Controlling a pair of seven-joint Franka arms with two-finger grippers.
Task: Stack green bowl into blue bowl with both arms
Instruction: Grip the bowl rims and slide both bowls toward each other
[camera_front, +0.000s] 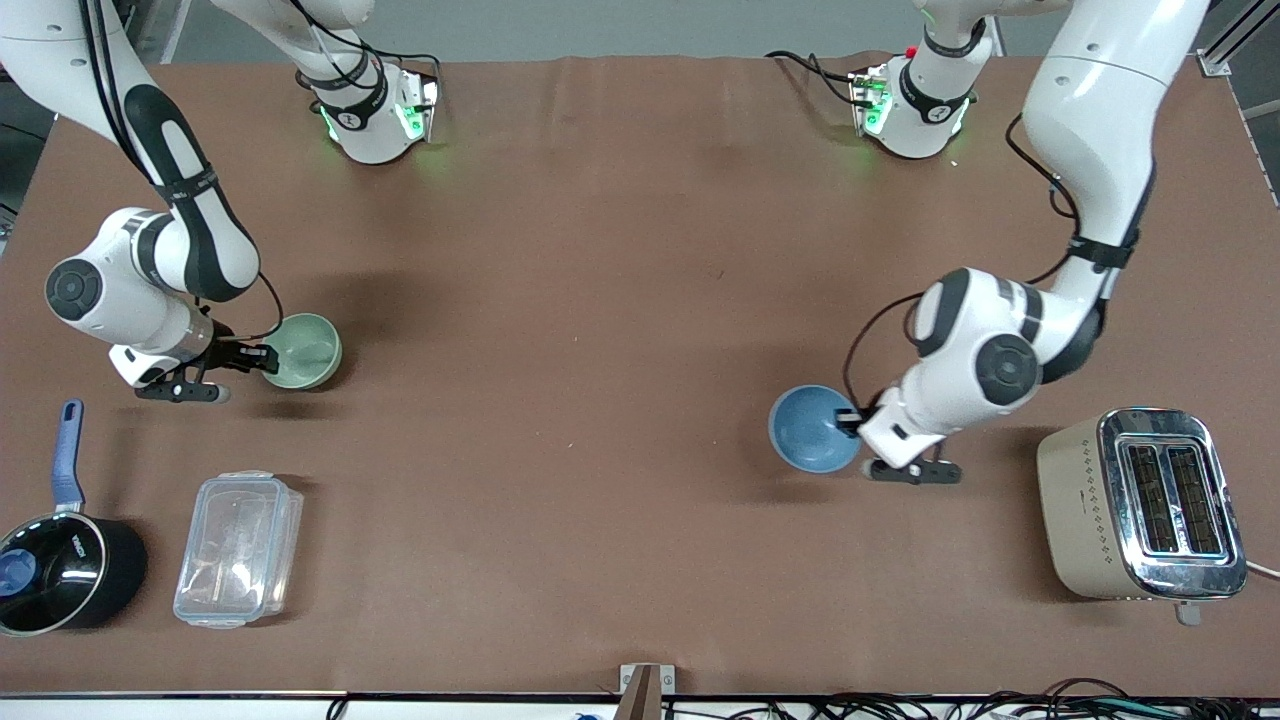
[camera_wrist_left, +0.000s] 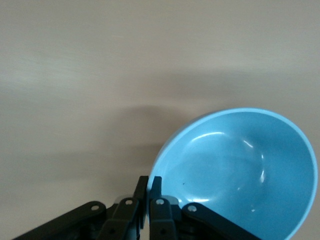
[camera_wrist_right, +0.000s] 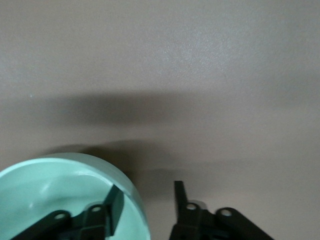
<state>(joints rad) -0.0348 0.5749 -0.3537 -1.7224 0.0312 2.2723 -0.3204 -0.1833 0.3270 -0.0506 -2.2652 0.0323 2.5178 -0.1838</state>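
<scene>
Blue bowl (camera_front: 812, 428) is pinched by left gripper (camera_front: 850, 420); right gripper (camera_front: 262, 357), spread, straddles green bowl (camera_front: 303, 350) rim. Next: close, lift.

A: blue bowl (camera_wrist_left: 240, 170), smooth, glossy, highlights inside. Green bowl (camera_wrist_right: 60, 190) too, softer sheen.
B: surface (camera_front: 600, 350)?
A: brown, matt, looks hard, smooth.
B: toaster (camera_front: 1140, 505)?
A: shiny metal top, matt beige sides. Box (camera_front: 238, 548) clear plastic. Saucepan (camera_front: 60, 570) glossy black, blue handle. Pincers matt black.
</scene>
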